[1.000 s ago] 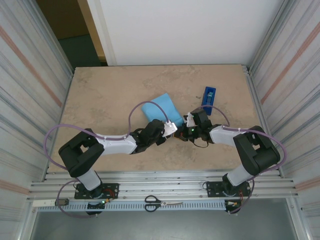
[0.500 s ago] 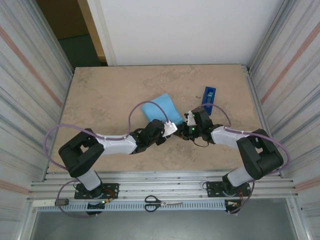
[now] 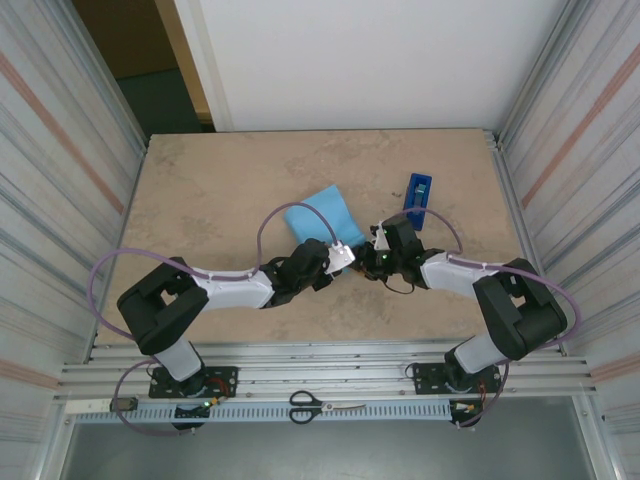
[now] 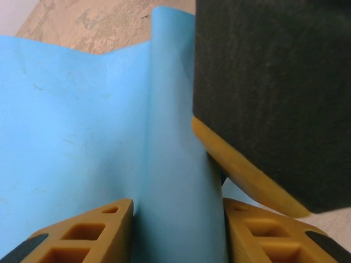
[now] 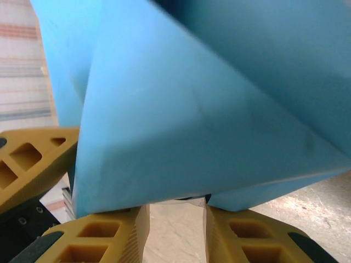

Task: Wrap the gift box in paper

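Observation:
The paper (image 3: 318,215) lies light-blue face up at the table's middle, folded up into ridges, and the gift box is hidden under it. My left gripper (image 3: 347,256) sits at the paper's near right corner. In the left wrist view a raised fold of the paper (image 4: 175,181) fills the gap between the fingers of the left gripper (image 4: 176,233), which are shut on it. My right gripper (image 3: 377,241) meets it from the right. In the right wrist view a paper flap (image 5: 219,87) overhangs the fingertips of the right gripper (image 5: 176,222). Bare table shows between its fingers.
A dark-blue tape dispenser (image 3: 418,194) stands just beyond the right gripper. Scissors (image 3: 325,405) lie on the rail in front of the table. Striped curtains close in both sides. Bare tabletop (image 3: 210,190) spreads to the left and back.
The right arm has edged slightly toward the paper, its elbow shifting right. The left arm and the paper look the same.

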